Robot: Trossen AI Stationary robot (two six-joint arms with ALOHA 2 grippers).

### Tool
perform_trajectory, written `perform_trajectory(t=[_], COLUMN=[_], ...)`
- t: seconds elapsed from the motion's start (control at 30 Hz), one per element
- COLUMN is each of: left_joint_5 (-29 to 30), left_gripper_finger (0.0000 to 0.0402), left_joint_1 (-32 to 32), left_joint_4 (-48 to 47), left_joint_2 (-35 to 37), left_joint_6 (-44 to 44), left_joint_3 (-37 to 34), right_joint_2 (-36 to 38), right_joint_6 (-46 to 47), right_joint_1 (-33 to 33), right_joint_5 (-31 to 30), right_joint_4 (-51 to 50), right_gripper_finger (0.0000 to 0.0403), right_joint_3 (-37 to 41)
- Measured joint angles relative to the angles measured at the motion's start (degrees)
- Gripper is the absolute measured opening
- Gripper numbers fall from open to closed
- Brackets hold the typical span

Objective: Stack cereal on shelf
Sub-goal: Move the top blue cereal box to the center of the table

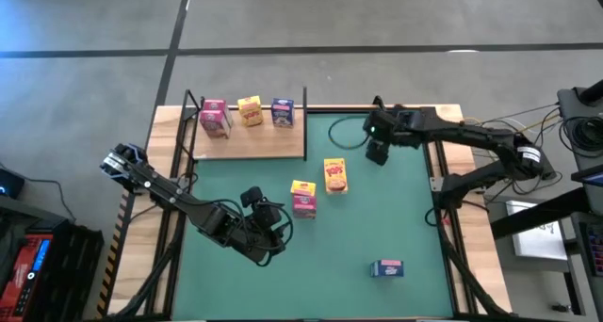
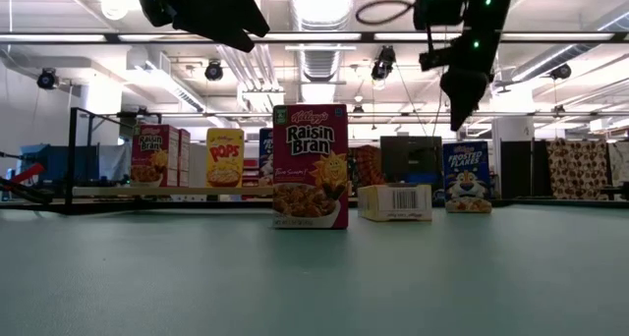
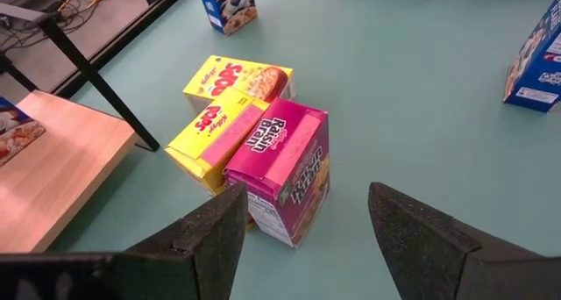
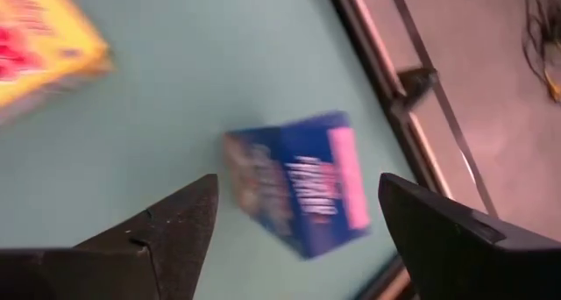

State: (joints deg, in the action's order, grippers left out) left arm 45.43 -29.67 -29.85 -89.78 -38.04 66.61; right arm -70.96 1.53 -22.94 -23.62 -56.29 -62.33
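The shelf (image 1: 252,141) sits at the far left of the green mat (image 1: 396,209), and three cereal boxes stand on it in a row: a pink one (image 1: 215,117), a yellow one (image 1: 250,110) and a blue one (image 1: 282,111). On the mat, a pink Raisin Bran box (image 1: 303,203) stands upright with a small yellow box (image 3: 213,133) touching its side, and a yellow Pops box (image 1: 335,175) lies flat just beyond them. A blue box (image 1: 387,268) stands alone near the front right of the mat. The left gripper (image 1: 267,226) hangs above the mat just left of the Raisin Bran box, its fingers (image 3: 207,239) spread partway and holding nothing; the wrist view looks past them down onto the pink and yellow boxes. The right gripper (image 1: 378,152) hovers high over the far right part of the mat, also spread apart and empty, and its wrist view shows a blue box (image 4: 302,182) below near the mat's edge.
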Motion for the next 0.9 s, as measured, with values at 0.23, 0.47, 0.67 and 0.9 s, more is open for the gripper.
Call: perform_trajectory(t=[0.23, 0.47, 0.67, 0.9], left_joint_5=[0.0, 0.0, 0.0, 0.0], left_gripper_finger=[0.0221, 0.0221, 0.0221, 0.0221], left_joint_1=[0.0, 0.0, 0.0, 0.0], left_joint_4=[-0.2, -0.2, -0.2, -0.3], left_joint_2=[0.0, 0.0, 0.0, 0.0], left_joint_6=[0.0, 0.0, 0.0, 0.0], left_joint_3=[0.0, 0.0, 0.0, 0.0], right_joint_2=[-2.1, -3.7, -3.4, -3.0], right_joint_6=[-4.5, -7.3, -8.6, -8.6], right_joint_1=[-10.0, -14.0, -14.3, -14.2], right_joint_5=[1.0, 9.8, 10.4, 10.8], right_joint_4=[0.4, 2.7, 2.7, 1.6], right_gripper_finger=[0.031, 0.0311, 0.0308, 0.031], right_joint_3=[0.0, -0.2, -0.2, -1.6])
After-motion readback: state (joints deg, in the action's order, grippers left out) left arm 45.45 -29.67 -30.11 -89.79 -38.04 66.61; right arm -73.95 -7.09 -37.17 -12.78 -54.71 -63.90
